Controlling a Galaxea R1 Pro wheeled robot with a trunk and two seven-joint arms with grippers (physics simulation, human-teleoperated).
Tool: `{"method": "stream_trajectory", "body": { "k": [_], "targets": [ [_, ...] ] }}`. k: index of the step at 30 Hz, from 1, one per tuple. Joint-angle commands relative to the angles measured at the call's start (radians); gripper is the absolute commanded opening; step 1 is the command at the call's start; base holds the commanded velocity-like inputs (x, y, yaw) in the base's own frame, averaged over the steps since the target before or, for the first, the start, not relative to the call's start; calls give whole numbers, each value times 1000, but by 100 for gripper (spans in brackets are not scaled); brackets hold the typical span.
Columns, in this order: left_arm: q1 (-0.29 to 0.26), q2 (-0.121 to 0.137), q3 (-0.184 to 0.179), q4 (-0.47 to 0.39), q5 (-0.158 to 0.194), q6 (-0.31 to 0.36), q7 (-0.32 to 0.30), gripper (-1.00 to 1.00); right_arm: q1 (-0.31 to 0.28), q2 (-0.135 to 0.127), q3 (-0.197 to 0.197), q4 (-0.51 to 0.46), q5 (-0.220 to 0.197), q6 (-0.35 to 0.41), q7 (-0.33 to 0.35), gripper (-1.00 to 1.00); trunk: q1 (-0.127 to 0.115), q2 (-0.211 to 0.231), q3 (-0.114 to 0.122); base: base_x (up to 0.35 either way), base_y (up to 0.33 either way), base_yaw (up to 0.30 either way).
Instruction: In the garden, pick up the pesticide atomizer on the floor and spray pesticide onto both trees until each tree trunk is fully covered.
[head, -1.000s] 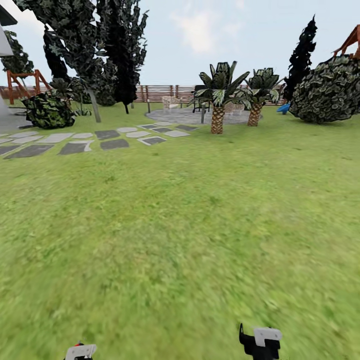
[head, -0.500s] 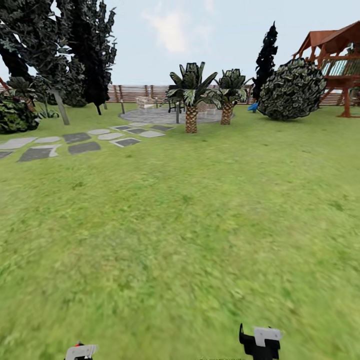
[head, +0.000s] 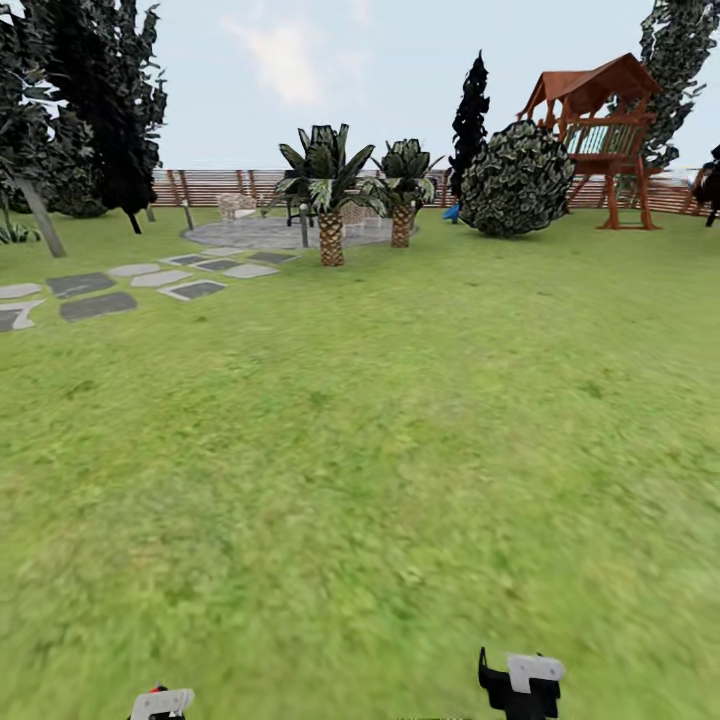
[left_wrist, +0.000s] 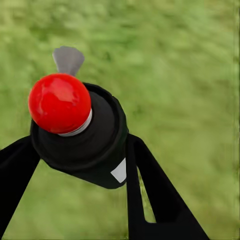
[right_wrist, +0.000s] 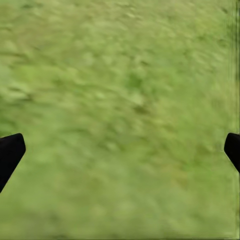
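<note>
Grass lawn (head: 380, 450) fills most of the head view, blurry underfoot, under a pale cloudy sky. At ten o'clock, far off, dark trees (head: 90, 100) stand with a leaning pale trunk (head: 42, 220) beneath them. Grey stepping stones (head: 100, 300) run from there toward a round paved patch (head: 260, 233) at eleven o'clock. Two short palms (head: 330, 190) stand just in front of it, near twelve o'clock, with a brown slat fence (head: 215, 186) behind. At one o'clock sits a round bush (head: 517, 180), and past it a red wooden play tower (head: 600, 130). Another leafy crown (head: 682, 60) rises at two o'clock.

At seven o'clock, at the bottom edge, the left gripper (left_wrist: 85, 165) pokes into view. Its wrist camera shows both black fingers pinching the atomizer (left_wrist: 82, 137), a dark cylinder with a red knob on top, held above grass. At five o'clock the right gripper (right_wrist: 120, 150) hangs over bare lawn, its fingers spread wide with nothing between them.
</note>
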Motion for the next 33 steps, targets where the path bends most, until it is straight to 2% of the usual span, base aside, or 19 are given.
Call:
{"method": "stream_trajectory", "body": {
  "k": [1,33],
  "targets": [
    [0,0,9,1,2,-2,-10,-100,-1,1,-7,1,10,-1,-4,100,0,0,-1,0,-274,-268],
    [0,0,4,1,2,-2,-10,-100,-1,0,-7,1,10,-1,-5,100,0,0,-1,0,-274,-268]
  ]
}}
